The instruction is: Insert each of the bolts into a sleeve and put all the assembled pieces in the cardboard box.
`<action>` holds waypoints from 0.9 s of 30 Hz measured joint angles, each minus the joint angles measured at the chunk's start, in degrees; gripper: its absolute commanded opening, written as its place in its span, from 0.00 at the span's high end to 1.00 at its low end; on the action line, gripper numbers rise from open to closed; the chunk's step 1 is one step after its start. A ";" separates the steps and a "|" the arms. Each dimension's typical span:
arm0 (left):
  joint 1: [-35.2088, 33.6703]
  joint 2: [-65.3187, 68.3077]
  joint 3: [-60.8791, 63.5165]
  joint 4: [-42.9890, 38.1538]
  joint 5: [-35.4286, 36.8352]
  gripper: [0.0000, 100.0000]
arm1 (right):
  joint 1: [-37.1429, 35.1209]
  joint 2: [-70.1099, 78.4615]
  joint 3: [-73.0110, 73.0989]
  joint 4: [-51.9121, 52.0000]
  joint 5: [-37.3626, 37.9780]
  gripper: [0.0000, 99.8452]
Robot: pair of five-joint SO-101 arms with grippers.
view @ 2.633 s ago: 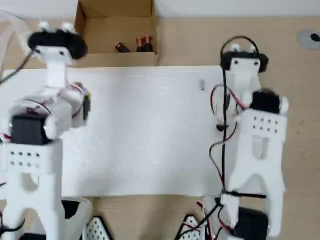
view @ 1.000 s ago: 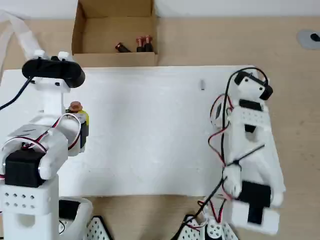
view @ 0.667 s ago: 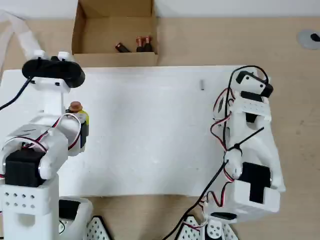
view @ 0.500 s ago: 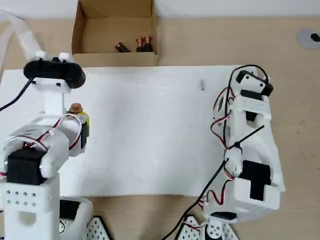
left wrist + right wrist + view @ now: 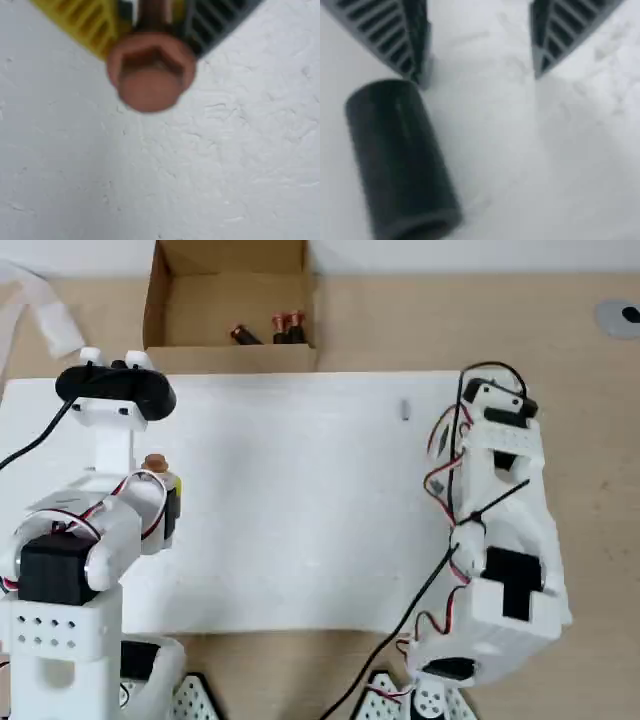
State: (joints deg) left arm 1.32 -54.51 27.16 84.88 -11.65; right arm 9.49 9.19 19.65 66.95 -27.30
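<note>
On the white foam mat (image 5: 300, 500), left side, the left gripper (image 5: 150, 17) is clamped on a copper bolt (image 5: 150, 75). Hex head sticks out past the fingertips, yellow finger (image 5: 85, 22) on one side, dark finger (image 5: 220, 20) on the other. High view: bolt is held above the mat near its left edge, well apart from the cardboard box (image 5: 155, 300). Right gripper (image 5: 477, 45) is spread wide, released, low over the mat. Black sleeve (image 5: 402, 155) lies on its side on the mat, just beside one dark fingertip (image 5: 415, 65); touching or not, cannot tell. Box stands beyond the mat's far edge, assembled pieces (image 5: 285, 330) lying inside near its front wall. Small grey piece (image 5: 404, 410) lies on the mat, near the right arm (image 5: 505, 540).
</note>
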 measured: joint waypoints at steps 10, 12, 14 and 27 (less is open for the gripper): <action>0.00 0.00 0.00 0.00 0.00 0.99 | -0.18 0.26 -13.19 11.78 8.44 0.74; 0.00 0.00 0.00 0.00 0.00 0.99 | -0.18 0.26 -15.03 13.80 8.70 0.74; 0.00 0.00 0.00 0.00 0.00 0.99 | -0.18 0.26 -16.62 15.38 8.79 0.74; 0.00 0.00 0.00 0.00 0.00 0.99 | 10.99 1.23 -21.10 13.27 14.51 0.74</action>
State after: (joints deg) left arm 1.32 -54.51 27.16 84.88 -11.65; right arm 20.48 10.42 -1.45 80.22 -12.79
